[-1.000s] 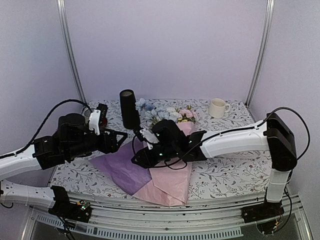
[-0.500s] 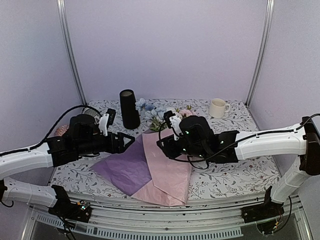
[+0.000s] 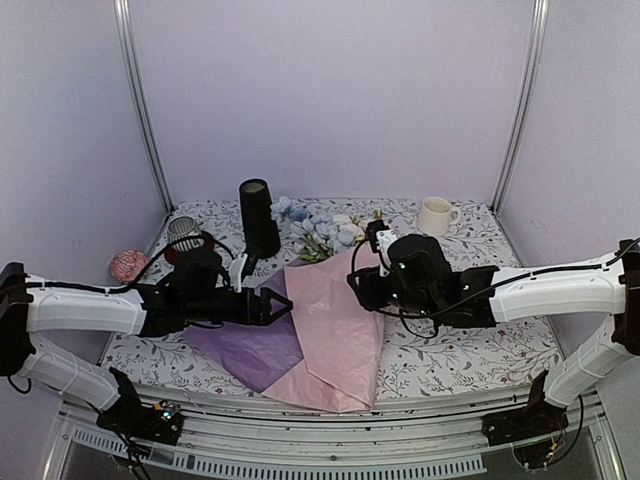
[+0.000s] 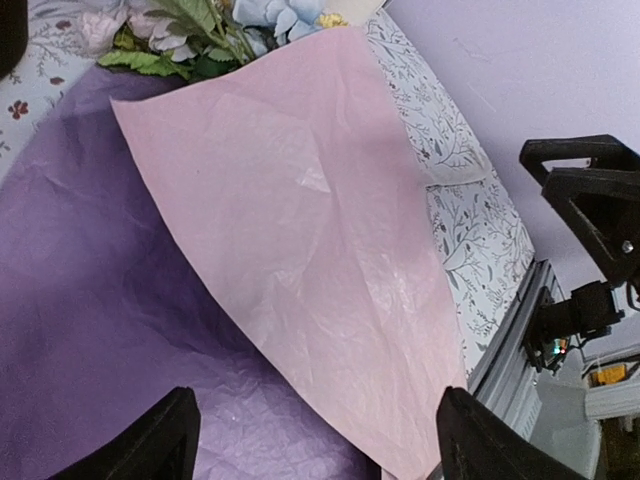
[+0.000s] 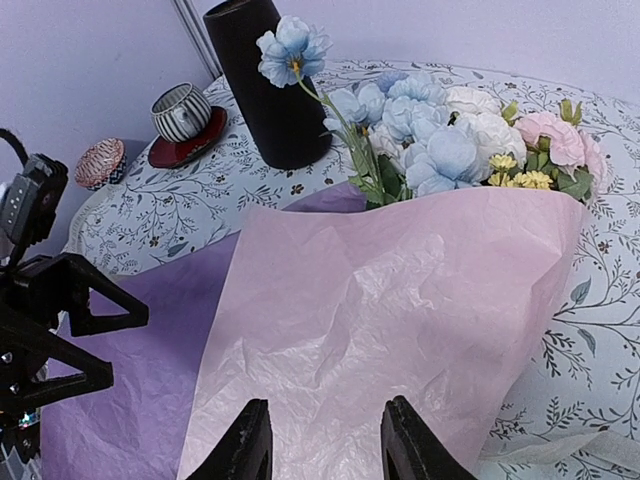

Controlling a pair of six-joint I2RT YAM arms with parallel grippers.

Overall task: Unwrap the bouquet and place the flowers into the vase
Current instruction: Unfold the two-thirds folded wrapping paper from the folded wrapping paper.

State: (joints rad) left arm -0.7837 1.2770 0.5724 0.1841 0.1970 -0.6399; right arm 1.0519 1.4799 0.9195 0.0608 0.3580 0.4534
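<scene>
The bouquet lies only partly unwrapped on the table, with a pink paper sheet point(image 3: 335, 330) point(image 5: 400, 320) covering the stems and a purple sheet point(image 3: 250, 345) point(image 4: 90, 330) spread to its left. The flowers point(image 3: 322, 230) point(image 5: 450, 130), pale blue, white, pink and yellow, stick out at the paper's far end. Just left of the blooms stands the black vase point(image 3: 259, 218) point(image 5: 265, 85), upright. My left gripper point(image 3: 285, 308) point(image 4: 320, 450) hovers open over the purple sheet at the pink sheet's left edge. Above the pink sheet my right gripper point(image 3: 356, 282) point(image 5: 328, 450) is open too, with nothing between its fingers.
A cream mug point(image 3: 436, 215) stands at the back right. A striped cup point(image 3: 183, 232) point(image 5: 182, 110) on a red saucer and a pinkish ball point(image 3: 128, 265) point(image 5: 100, 160) sit at the back left. The paper's near tip overhangs the front rail point(image 3: 400, 430).
My left arm has reached rightward over the purple sheet, its jaws widening. My right gripper has drawn back to the right, from near the vase to over the pink sheet.
</scene>
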